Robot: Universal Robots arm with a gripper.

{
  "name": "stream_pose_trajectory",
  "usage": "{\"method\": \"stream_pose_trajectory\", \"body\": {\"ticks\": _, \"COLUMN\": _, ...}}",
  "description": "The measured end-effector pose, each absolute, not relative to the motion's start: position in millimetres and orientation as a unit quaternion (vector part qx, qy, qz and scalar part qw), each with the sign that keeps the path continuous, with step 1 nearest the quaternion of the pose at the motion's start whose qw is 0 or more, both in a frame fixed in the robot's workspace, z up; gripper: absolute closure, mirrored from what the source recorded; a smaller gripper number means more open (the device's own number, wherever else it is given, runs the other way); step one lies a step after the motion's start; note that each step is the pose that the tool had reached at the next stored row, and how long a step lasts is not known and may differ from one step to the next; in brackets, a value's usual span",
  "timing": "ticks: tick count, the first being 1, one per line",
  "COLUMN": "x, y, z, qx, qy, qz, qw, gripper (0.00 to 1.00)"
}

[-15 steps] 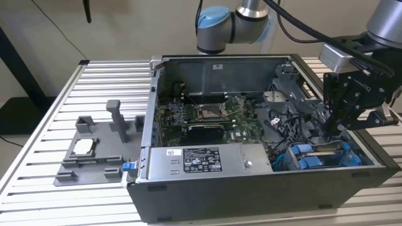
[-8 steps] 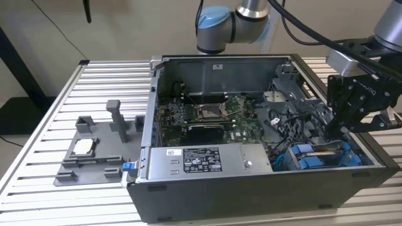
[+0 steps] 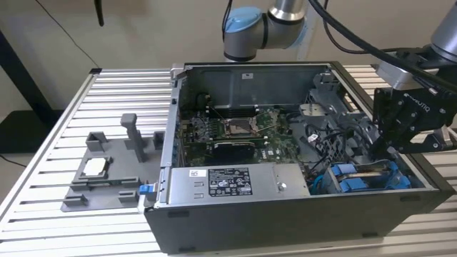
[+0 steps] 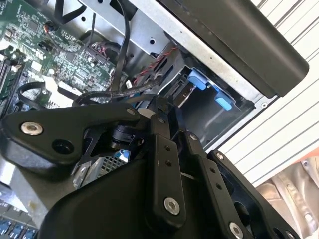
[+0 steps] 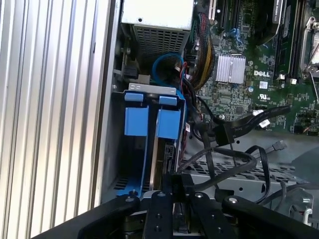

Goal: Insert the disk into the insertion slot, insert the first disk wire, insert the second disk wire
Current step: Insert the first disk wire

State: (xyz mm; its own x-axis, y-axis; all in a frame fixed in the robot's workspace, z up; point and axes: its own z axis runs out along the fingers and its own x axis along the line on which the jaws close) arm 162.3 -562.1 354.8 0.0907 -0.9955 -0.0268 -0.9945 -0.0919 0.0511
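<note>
Insertion slot (image 5: 149, 88) shows 2 blue tabs (image 5: 137, 121) in first wrist view.

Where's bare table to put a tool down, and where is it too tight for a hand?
Bare slats of the table lie beyond the grey fixture, at the exterior view's left of the computer case. Crowded: inside the case, cables and the gripper hang by the insertion slot.
</note>
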Motion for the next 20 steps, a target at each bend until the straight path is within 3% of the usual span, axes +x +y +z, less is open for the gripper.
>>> {"method": "stream_pose_trajectory", "body": {"ticks": 20, "x": 169, "y": -565, "z": 341, "qx": 0.720, "qy": -0.693, "qz": -0.033, "qw": 0.012, "gripper": 0.81}}
